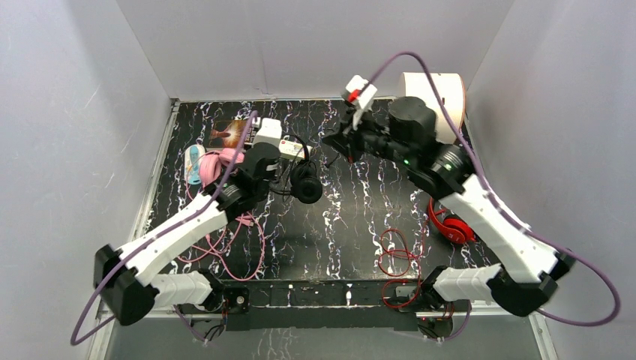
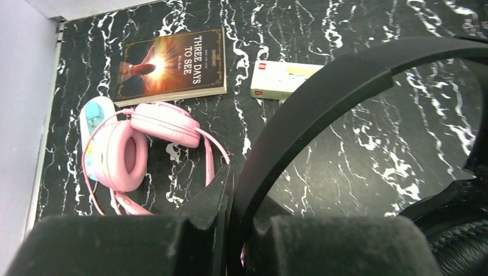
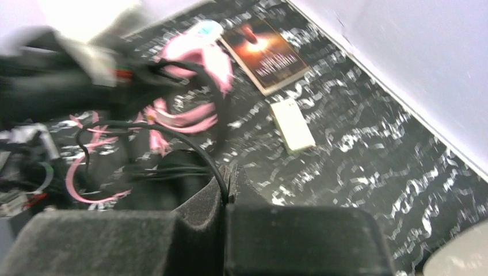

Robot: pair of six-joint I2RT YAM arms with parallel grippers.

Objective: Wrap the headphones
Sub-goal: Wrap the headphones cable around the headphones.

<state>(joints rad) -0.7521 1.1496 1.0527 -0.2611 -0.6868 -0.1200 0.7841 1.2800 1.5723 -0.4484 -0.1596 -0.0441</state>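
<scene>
1. Left gripper (image 2: pixel 233 207) of mine is clamped on the band of the black headphones (image 2: pixel 322 86). The set looks raised off the table (image 1: pixel 352 225), one earcup hanging below my fingers at the centre of the top view. I judge this hold gives the cable a steady frame to be wound around.
2. Right gripper (image 3: pixel 225 187) is pressed together on the thin black cable (image 3: pixel 193 144), which runs straight into the seam between my pads. Pinching it there should let me draw it taut and steer it.
3. Pink headphones (image 2: pixel 124 155) lie at the left of the left wrist view, just below a book (image 2: pixel 172 66), with the pink cord (image 1: pixel 225 251) loose. Red headphones (image 1: pixel 450 225) lie at the right of the top view beside my right arm, with the red cord (image 1: pixel 394 255) in open loops. Neither looks wrapped.
4. My left arm reaches up and inward from the lower left. My right arm bends from the lower right across to the upper centre, its gripper facing the left one, near but apart.
</scene>
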